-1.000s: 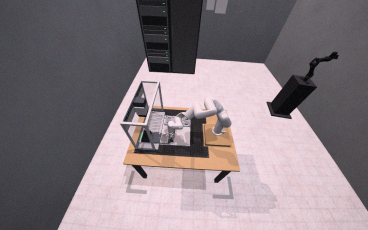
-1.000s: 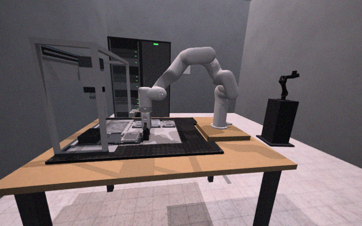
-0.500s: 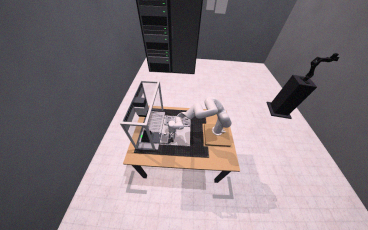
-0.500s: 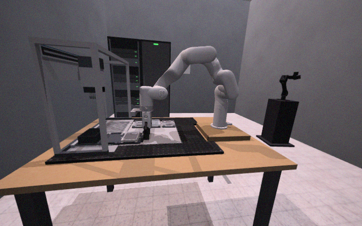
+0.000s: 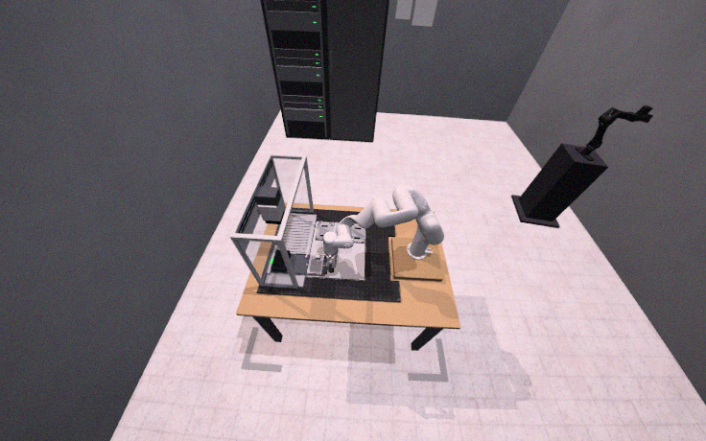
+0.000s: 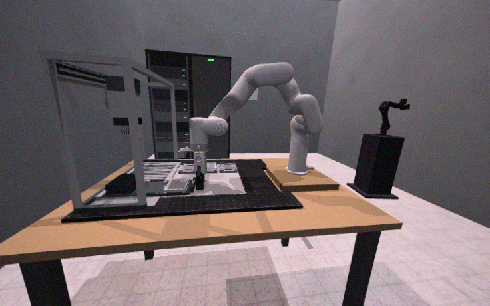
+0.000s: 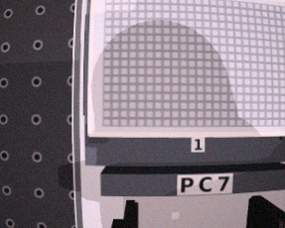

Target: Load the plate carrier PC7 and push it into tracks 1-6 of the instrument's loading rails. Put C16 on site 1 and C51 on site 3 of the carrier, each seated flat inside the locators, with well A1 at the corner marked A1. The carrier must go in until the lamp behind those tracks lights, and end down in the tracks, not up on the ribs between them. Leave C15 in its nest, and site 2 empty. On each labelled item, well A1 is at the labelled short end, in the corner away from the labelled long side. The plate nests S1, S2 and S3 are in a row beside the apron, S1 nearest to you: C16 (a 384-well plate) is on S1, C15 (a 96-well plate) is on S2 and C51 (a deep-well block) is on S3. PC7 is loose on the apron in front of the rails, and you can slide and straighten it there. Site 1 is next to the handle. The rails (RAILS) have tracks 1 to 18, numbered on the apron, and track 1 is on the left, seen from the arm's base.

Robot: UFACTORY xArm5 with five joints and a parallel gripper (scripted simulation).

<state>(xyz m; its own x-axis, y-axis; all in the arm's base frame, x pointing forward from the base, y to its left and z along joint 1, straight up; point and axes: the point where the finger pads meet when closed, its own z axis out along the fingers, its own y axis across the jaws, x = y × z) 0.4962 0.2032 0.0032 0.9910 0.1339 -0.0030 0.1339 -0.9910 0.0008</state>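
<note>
The carrier PC7 (image 5: 300,265) (image 6: 156,187) (image 7: 139,185) lies far into the left-hand tracks of the rails (image 5: 299,232) (image 6: 162,174). A green lamp (image 5: 270,261) is lit behind them. The 384-well plate C16 (image 6: 178,185) (image 7: 189,74) lies on site 1 and looks flat; its A1 marks are out of view. A dark block (image 6: 120,184), apparently C51, stands at the far end. Site 2 looks empty. C15 (image 6: 212,165) is in the middle nest. My gripper (image 5: 330,268) (image 6: 200,186) (image 7: 194,221) is open and empty, low on the arm's side of the PC7 handle. Whether the carrier's underside sits down in the tracks is hidden.
The instrument's frame (image 5: 279,197) (image 6: 136,133) stands over the rails and the carrier's far end. The outer nests (image 6: 228,167) (image 6: 187,167) look empty. The pale apron (image 5: 353,268) (image 6: 220,186) lies on a black perforated board (image 5: 345,290) (image 6: 216,203) (image 7: 20,99).
</note>
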